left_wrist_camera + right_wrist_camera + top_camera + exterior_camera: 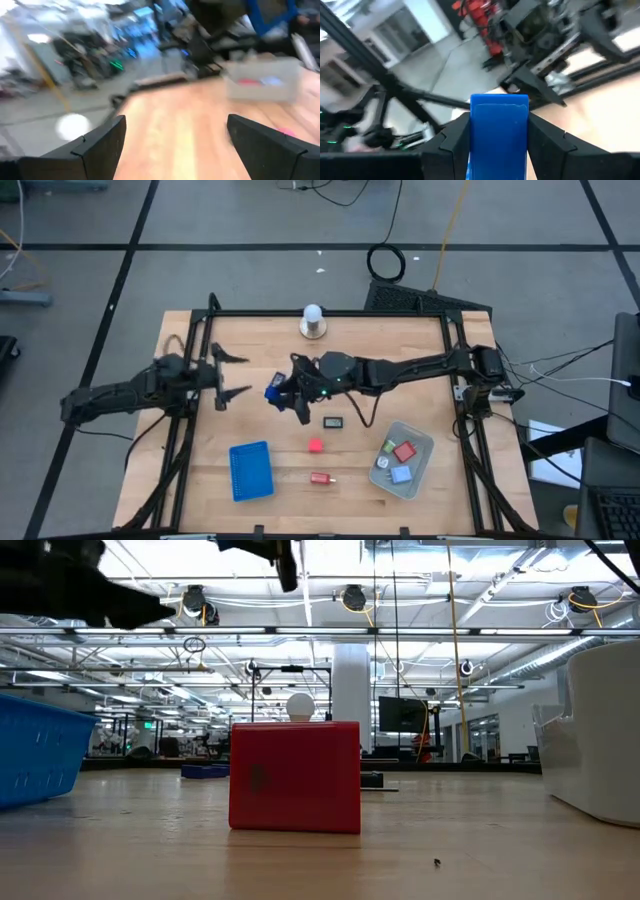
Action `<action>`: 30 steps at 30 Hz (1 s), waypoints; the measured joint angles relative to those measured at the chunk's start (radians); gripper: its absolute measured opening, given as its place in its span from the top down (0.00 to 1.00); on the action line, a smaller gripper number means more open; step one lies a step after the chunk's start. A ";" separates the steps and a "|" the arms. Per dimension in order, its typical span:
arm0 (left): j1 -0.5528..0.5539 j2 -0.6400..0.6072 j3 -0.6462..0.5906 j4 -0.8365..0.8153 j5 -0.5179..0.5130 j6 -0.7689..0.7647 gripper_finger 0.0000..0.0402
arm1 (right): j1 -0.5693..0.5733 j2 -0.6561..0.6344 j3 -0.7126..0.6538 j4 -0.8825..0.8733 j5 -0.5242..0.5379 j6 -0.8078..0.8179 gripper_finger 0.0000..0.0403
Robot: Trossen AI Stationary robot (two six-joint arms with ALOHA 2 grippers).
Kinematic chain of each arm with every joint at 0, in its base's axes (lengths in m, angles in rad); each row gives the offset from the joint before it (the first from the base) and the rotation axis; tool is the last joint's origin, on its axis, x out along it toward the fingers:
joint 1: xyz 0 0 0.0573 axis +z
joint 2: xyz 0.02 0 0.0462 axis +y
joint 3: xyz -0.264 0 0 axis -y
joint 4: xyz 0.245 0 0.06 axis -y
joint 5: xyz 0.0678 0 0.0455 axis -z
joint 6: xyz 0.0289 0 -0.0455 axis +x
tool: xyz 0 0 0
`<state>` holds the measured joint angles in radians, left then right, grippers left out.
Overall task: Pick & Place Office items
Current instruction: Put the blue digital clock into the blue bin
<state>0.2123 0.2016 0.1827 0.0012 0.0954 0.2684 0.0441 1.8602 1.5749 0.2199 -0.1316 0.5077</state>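
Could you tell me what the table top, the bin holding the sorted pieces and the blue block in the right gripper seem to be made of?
Table top: looks like pale wood, with plank seams and grain showing.
Bin: probably clear greyish plastic, since the pieces inside show through its walls.
Blue block, held in the right gripper: likely smooth plastic, uniform in colour with a slight sheen; not certain.

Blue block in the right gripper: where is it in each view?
High view: blue block at table centre, in the right gripper.
Low view: not visible.
Left wrist view: not visible.
Right wrist view: blue block clamped between the fingers.
Shared landmark: clear bin, also in left wrist view.
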 joint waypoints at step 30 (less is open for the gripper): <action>-0.105 0.479 0.000 0.562 0.506 -0.015 0.13 | -0.002 0.103 -0.001 -0.066 -0.339 0.337 0.63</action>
<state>0.1074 0.6807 0.1825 0.5627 0.6014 0.2538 0.0418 1.9629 1.5738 0.1541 -0.4708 0.8452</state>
